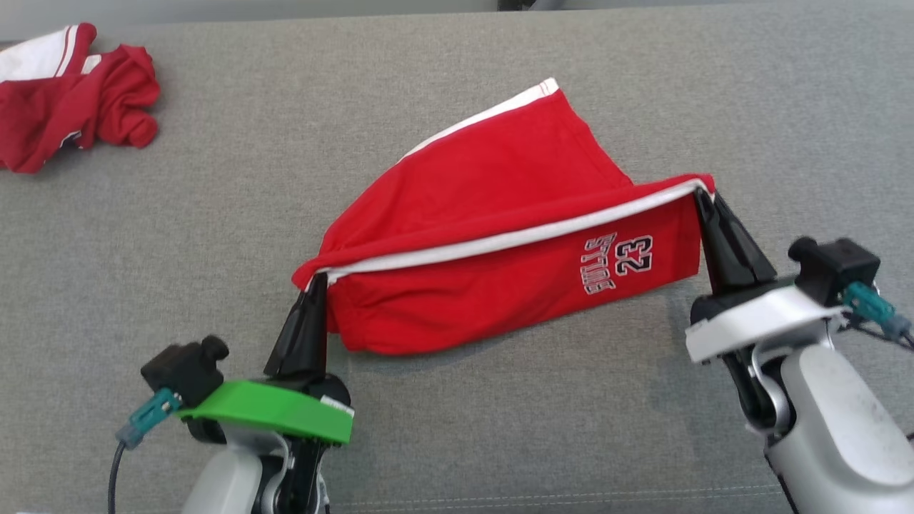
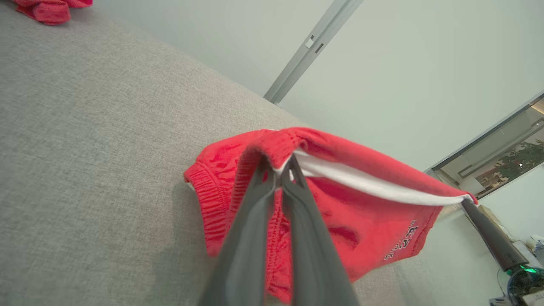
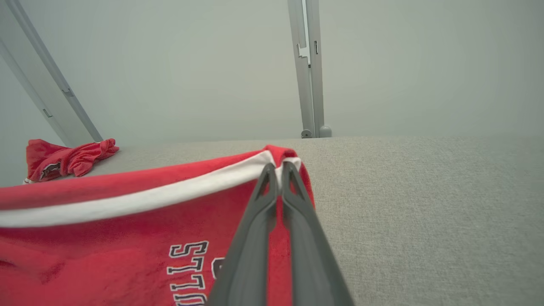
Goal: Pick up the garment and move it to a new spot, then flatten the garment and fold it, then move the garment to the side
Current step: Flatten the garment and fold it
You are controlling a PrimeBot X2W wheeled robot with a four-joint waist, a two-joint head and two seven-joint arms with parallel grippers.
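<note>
I'm working over a wide grey fabric surface (image 1: 457, 442), and the red garment (image 1: 500, 178), a pair of shorts, sits about mid-surface, stretched between my 2 arms. A second red bundle (image 1: 71, 100) lies well apart at the far left corner and plays no part here. The left gripper (image 1: 318, 280) is clenched on the near-left corner of the shorts; in the left wrist view its fingertips (image 2: 293, 170) pinch the cloth right where the white stripe (image 1: 514, 239) begins. The right gripper (image 1: 703, 194) is likewise clamped on the other end of that stripe, its tips (image 3: 276, 168) buried in the hem. What matters for the next move is this: the held edge is the garment's long axis, running taut from left gripper to right gripper on a slant, the right end farther from me. The bulk of the cloth lies beyond that line, resting on the surface, while a flap with the printed 23 (image 1: 635, 255) hangs on my side. I judge both arms must travel together, squarely across that axis, or the stripe will slacken and the panel will skew.
</note>
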